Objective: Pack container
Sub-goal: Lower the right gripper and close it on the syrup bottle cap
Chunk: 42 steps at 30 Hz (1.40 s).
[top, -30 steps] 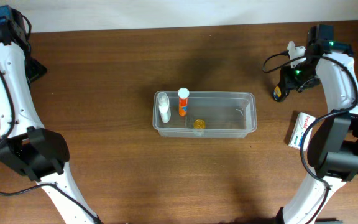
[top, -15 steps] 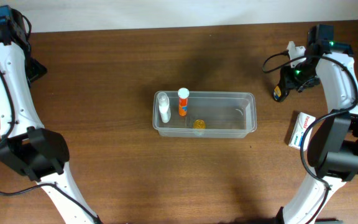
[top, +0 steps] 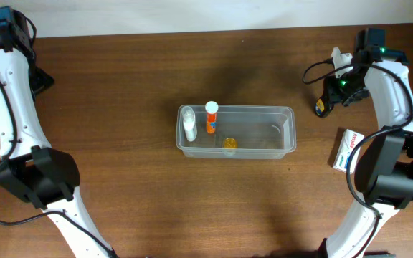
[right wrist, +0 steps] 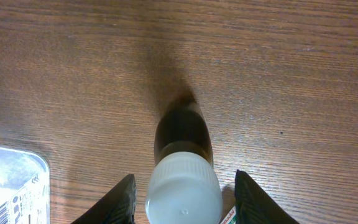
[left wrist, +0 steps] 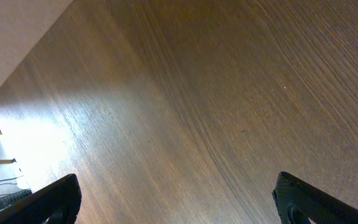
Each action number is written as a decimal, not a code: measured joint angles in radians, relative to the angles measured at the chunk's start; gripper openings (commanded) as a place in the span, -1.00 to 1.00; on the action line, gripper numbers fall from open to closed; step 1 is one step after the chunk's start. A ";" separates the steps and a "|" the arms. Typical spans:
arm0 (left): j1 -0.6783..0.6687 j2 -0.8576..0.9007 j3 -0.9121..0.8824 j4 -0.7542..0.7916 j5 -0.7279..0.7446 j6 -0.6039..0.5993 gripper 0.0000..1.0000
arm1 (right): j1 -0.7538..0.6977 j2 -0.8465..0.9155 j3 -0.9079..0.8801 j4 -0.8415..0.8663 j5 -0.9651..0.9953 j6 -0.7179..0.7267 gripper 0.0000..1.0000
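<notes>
Centring the dark bottle (right wrist: pixel 182 134) between the right end effector (right wrist: pixel 185 180) half-apart fingers matters; grip on its white cap (right wrist: pixel 184 199) cannot be told.

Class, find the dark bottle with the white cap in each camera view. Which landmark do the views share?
Right wrist: the dark bottle is at bottom centre, between the fingers of the right tool, cap nearest the camera.
Overhead: the bottle is a small dark shape at far right, upper part, largely hidden at the arm's tip.
Left wrist: not in it.
Shared landmark: the brown wooden table, seen in all three.
</notes>
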 measured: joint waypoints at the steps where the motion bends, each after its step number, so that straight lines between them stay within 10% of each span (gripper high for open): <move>1: 0.000 0.000 0.000 0.000 0.000 0.000 0.99 | 0.000 0.000 0.000 0.000 0.000 0.001 -0.02; 19: 0.000 0.000 0.000 0.000 0.000 0.000 0.99 | 0.000 0.000 0.000 0.009 -0.012 0.003 0.01; 42: 0.000 0.000 0.000 0.000 0.000 0.000 0.99 | 0.000 0.035 0.000 0.014 -0.019 0.002 -0.42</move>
